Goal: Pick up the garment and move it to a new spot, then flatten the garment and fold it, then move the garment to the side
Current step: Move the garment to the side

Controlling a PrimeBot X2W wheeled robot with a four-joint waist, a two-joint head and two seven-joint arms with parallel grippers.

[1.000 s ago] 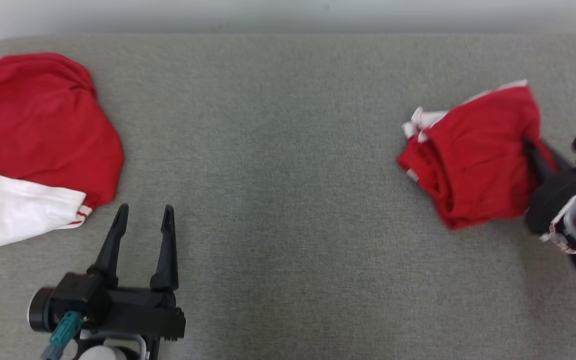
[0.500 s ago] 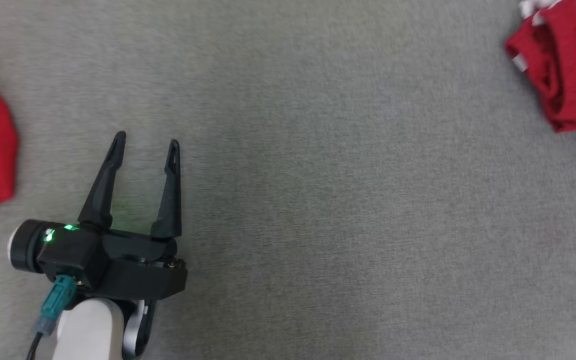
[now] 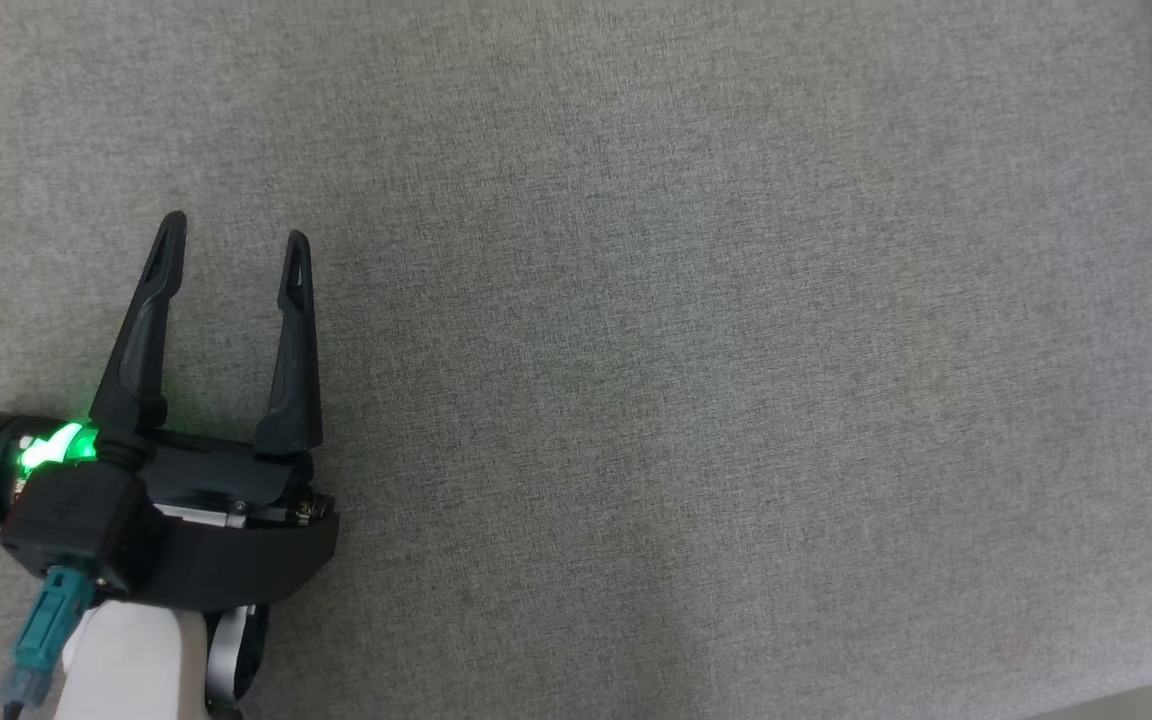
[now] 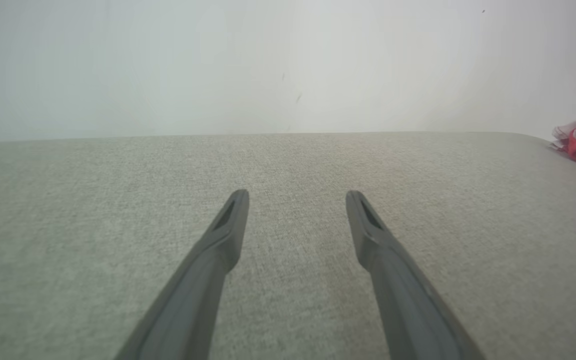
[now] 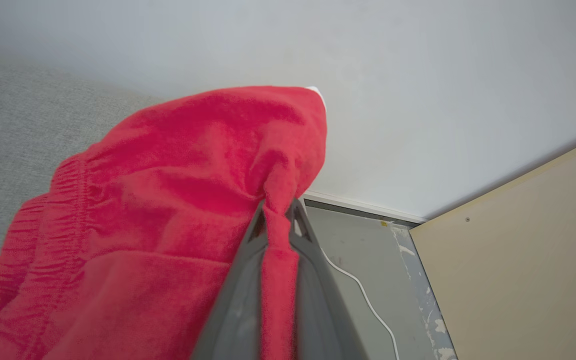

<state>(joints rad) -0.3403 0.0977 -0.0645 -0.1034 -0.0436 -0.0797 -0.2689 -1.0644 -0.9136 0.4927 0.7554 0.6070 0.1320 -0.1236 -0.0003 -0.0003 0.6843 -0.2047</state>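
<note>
Folds of the red garment sit pinched in my right gripper, clenched tight, while my left gripper hangs spread wide over the grey cushion.

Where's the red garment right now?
Right wrist view: the red garment is pinched in the right gripper, over the grey surface, at its right end.

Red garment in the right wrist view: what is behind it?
Behind the red garment, pinched in the right gripper, show the grey fabric surface, a pale wall and a white cable. The cloth covers whatever lies directly behind it.
</note>
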